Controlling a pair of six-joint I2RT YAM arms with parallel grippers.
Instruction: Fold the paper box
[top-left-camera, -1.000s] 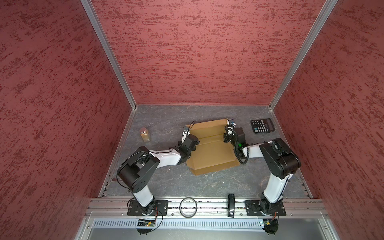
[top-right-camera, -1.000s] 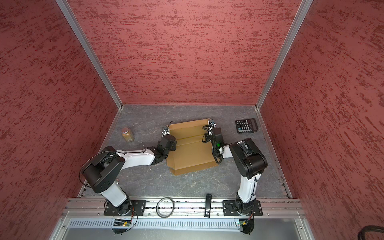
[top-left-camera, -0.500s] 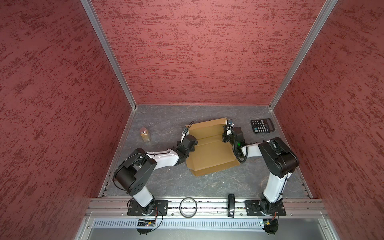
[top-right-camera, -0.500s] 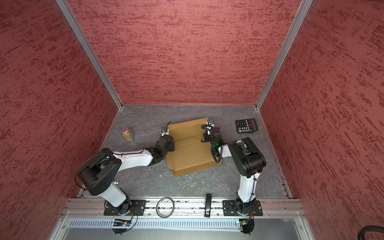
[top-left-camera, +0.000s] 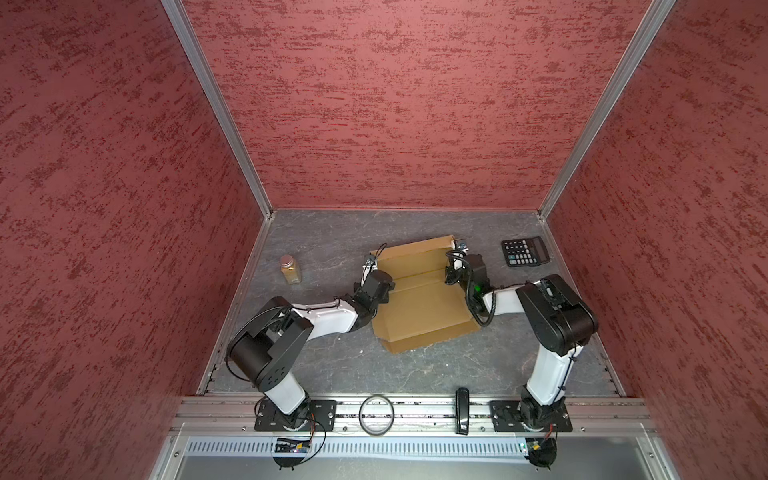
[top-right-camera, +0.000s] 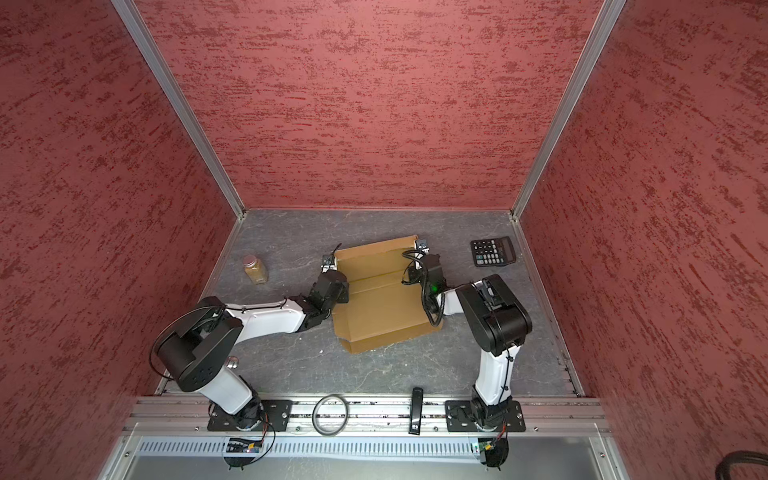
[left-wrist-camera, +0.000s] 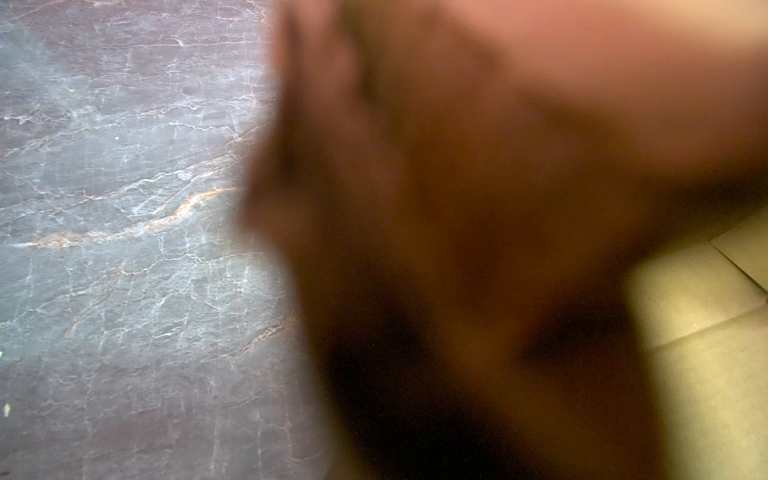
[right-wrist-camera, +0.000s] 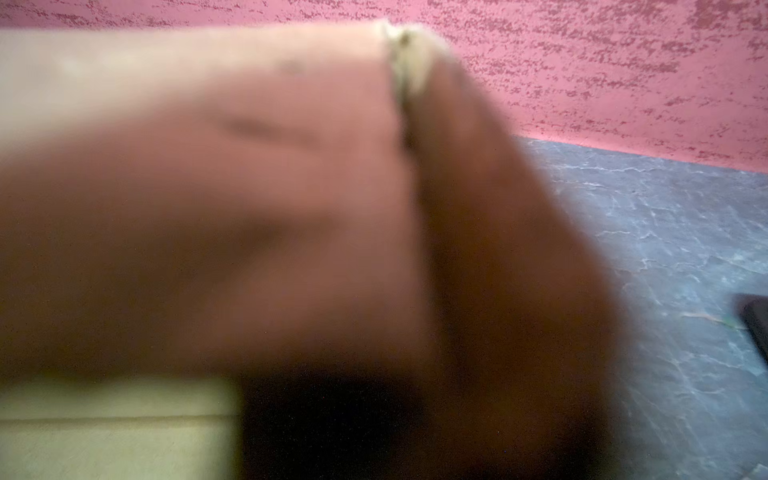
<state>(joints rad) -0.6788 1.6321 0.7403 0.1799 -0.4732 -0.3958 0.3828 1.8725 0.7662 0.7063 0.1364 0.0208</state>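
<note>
The paper box is brown cardboard lying on the grey floor, with its back panel tilted up and a low front wall. My left gripper sits at the left end of that back panel, shut on the side flap there. My right gripper is at the back right corner, shut on the flap on that side. In the left wrist view blurred cardboard hides the jaws. In the right wrist view a cardboard fold does the same.
A spice jar stands to the left of the box. A black calculator lies at the back right. A ring and a black bar rest on the front rail. Red walls close in three sides.
My left gripper has crept slightly left and back along the box's edge, its elbow shifting. The right gripper and the box have hardly moved.
</note>
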